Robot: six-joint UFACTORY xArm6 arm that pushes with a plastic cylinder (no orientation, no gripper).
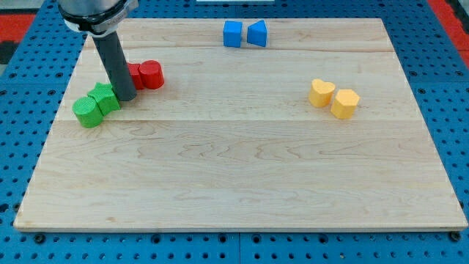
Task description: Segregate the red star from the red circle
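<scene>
1. Standing near the view's top-left corner of the wooden desk (242, 183), the dark rod is coming down from the arm's grey housing; my tip (125, 98) is resting at the desk surface.
2. No hand is fitted: the arm is ending in the bare rod, holding nothing.
3. My tip is sitting between the two left-hand groups, touching or nearly touching the green star (105, 97) on its left, with the red pair just up and to its right.
4. The red circle (151, 74) is showing clearly; the red star (136, 75) is lying against its left side, partly hidden behind the rod, shape hard to confirm.
5. A green circle (87, 112) is touching the green star at its lower left.
6. Two blue blocks are sitting together at the view's top: a blue cube (232, 34) and a blue wedge-like block (257, 33).
7. Two yellow blocks, a yellow heart (321, 93) and a second yellow block (344, 103), are touching at the view's right, well apart from everything else.
</scene>
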